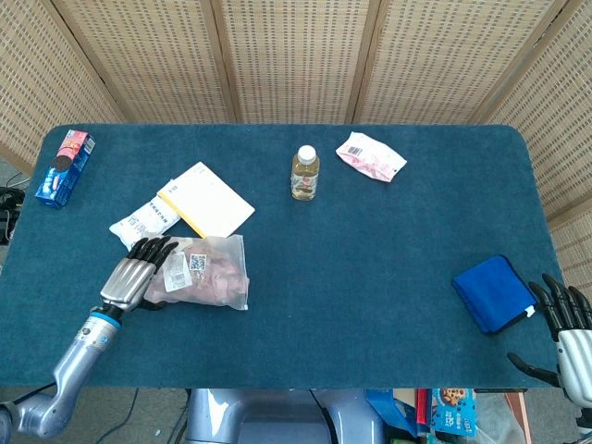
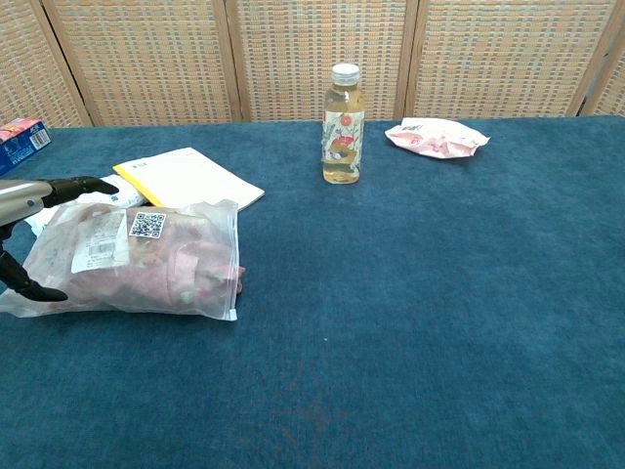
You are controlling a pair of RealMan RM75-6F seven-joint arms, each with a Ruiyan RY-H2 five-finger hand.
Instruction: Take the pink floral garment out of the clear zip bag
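The clear zip bag [image 1: 208, 273] lies flat on the blue table [image 1: 370, 250], left of centre, with the pink floral garment [image 2: 166, 264] folded inside and white labels on top. My left hand [image 1: 139, 275] hangs over the bag's left end with its fingers spread. In the chest view its fingers [image 2: 59, 188] reach along the bag's far edge and the thumb shows at the near edge; I cannot tell whether it touches. My right hand [image 1: 566, 324] stays open beyond the table's near right corner.
A white booklet with a yellow edge [image 1: 205, 199] and a white packet [image 1: 145, 222] lie just behind the bag. A juice bottle [image 1: 305, 173] stands mid-table, a pink snack pack [image 1: 370, 155] to its right. A blue cloth [image 1: 492, 292] lies right; a blue box [image 1: 65, 166] far left.
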